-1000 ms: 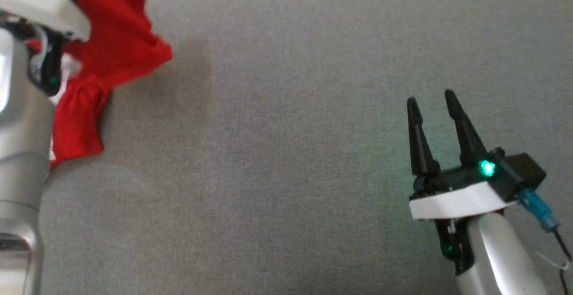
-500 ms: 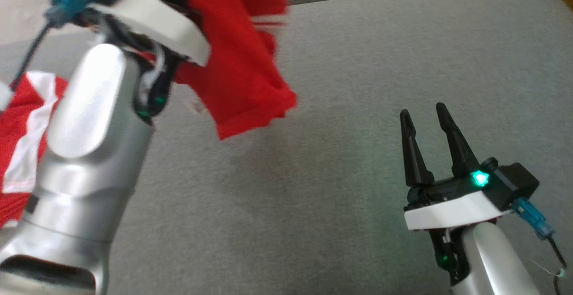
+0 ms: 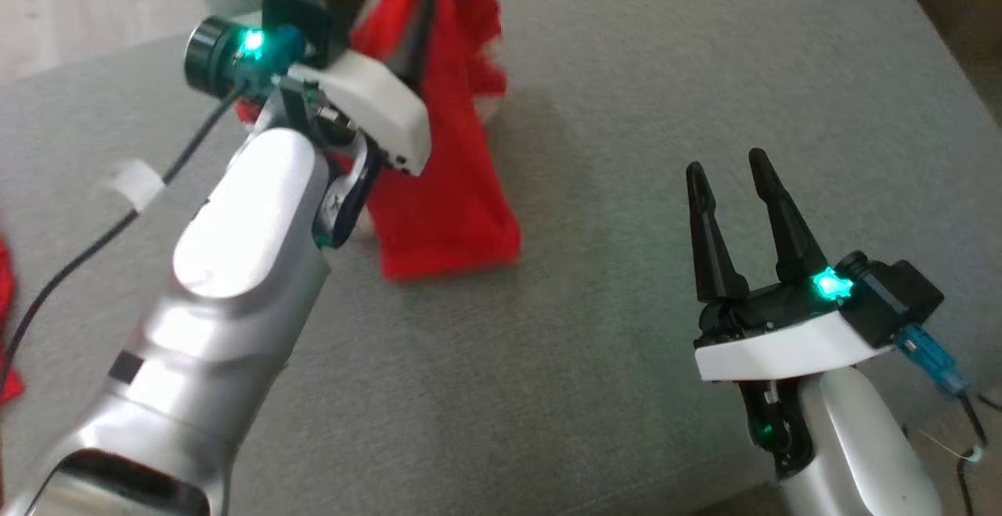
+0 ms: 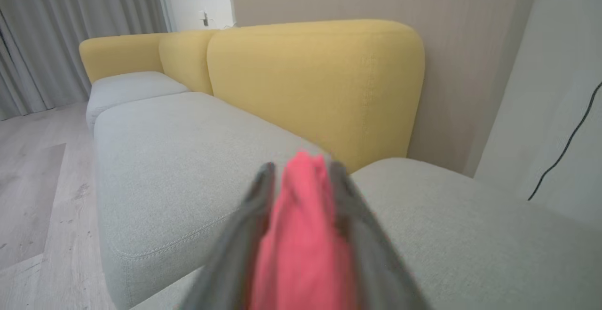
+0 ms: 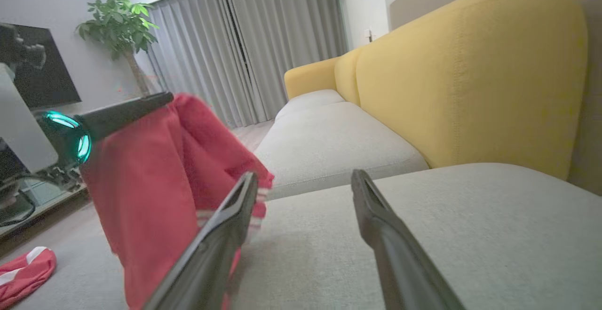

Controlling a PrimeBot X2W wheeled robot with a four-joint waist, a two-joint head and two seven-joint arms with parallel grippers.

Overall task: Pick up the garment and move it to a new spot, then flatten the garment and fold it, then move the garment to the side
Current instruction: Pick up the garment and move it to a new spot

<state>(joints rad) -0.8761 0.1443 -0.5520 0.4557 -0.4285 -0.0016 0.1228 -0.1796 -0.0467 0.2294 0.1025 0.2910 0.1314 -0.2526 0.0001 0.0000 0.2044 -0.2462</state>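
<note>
1. My left gripper (image 4: 301, 171) is opening on the red garment (image 3: 450, 187), but the cloth still hangs down from it.
2. The garment's bottom edge looks to touch the grey sofa seat (image 3: 626, 70), so I think I am setting it in its new spot.
3. My right gripper (image 3: 726, 165) sits near it, fingers apart and holding nothing, ready to help flatten it.
4. I should lower slowly so the cloth does not bunch.

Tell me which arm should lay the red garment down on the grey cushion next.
Left. The left gripper is opening on the garment, hanging over the cushion; the right gripper is open, empty, apart from it.
</note>
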